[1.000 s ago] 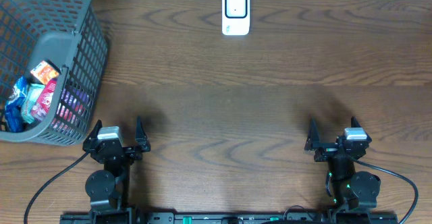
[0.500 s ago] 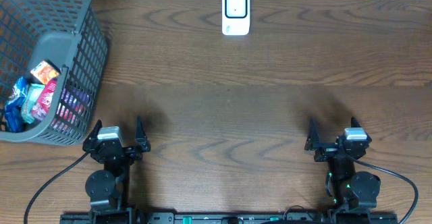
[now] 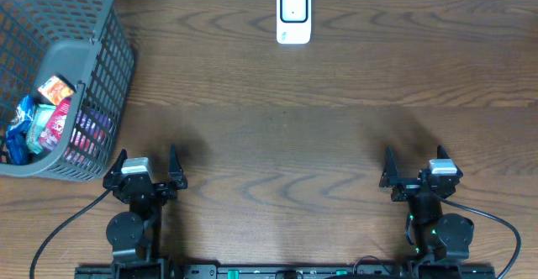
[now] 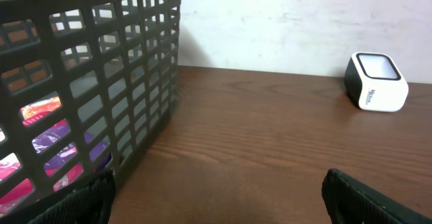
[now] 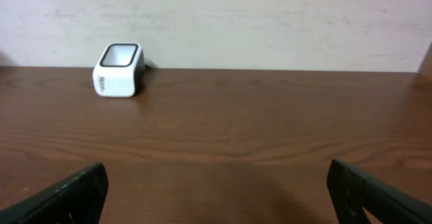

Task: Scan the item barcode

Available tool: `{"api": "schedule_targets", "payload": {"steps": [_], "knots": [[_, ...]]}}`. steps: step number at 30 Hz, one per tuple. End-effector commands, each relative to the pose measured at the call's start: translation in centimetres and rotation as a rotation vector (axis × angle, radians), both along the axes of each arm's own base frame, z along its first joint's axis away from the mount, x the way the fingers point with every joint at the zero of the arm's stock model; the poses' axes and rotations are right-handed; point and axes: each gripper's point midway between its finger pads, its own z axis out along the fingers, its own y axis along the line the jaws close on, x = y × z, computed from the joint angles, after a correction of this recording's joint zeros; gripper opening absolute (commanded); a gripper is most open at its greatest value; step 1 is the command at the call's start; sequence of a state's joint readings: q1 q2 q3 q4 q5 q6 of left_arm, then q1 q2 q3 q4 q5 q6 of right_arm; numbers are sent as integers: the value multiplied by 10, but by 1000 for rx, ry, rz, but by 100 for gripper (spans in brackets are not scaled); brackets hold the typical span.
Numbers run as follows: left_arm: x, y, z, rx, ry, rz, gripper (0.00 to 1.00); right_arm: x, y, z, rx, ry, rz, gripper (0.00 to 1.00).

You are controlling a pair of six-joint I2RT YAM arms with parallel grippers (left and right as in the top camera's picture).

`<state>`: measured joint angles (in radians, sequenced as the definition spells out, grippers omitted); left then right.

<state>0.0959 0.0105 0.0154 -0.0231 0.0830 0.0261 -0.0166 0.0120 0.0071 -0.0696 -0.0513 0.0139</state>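
Note:
Several bright snack packets, among them an orange packet [image 3: 55,88] and a pink packet [image 3: 55,121], lie in a grey mesh basket [image 3: 110,69] at the table's left edge. No barcode can be made out on them. A small white scanner [image 3: 293,15] with a dark-framed window stands at the far middle edge. My left gripper [image 3: 147,155] rests open near the front edge, just right of the basket, holding nothing. My right gripper [image 3: 414,155] is open and holds nothing at the front right. In the wrist views the left gripper [image 4: 216,198] and right gripper [image 5: 217,193] span bare wood.
The basket wall [image 4: 101,69] rises close on the left of the left wrist view, packets showing through the mesh. The scanner [image 4: 376,82] sits far right there and at the far left [image 5: 119,70] for the right wrist. A pale wall backs the brown wooden table [image 3: 286,136].

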Motion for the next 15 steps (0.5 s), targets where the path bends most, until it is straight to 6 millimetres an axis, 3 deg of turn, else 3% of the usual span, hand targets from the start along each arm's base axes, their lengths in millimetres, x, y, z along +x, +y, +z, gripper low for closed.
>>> {"api": "schedule_targets", "payload": {"steps": [1,10,12,15], "knots": [[-1,-4,-14,-11,45,-23,98,0,0,-1,-8,1,-1,99],[-1,-4,-14,-11,44,-23,98,0,0,-1,-8,1,-1,99],[0,-18,-7,-81,14,-95,98,0,0,-1,-8,1,-1,99],[-6,-60,-3,-270,28,-325,98,0,0,-1,-8,1,-1,99]]}}
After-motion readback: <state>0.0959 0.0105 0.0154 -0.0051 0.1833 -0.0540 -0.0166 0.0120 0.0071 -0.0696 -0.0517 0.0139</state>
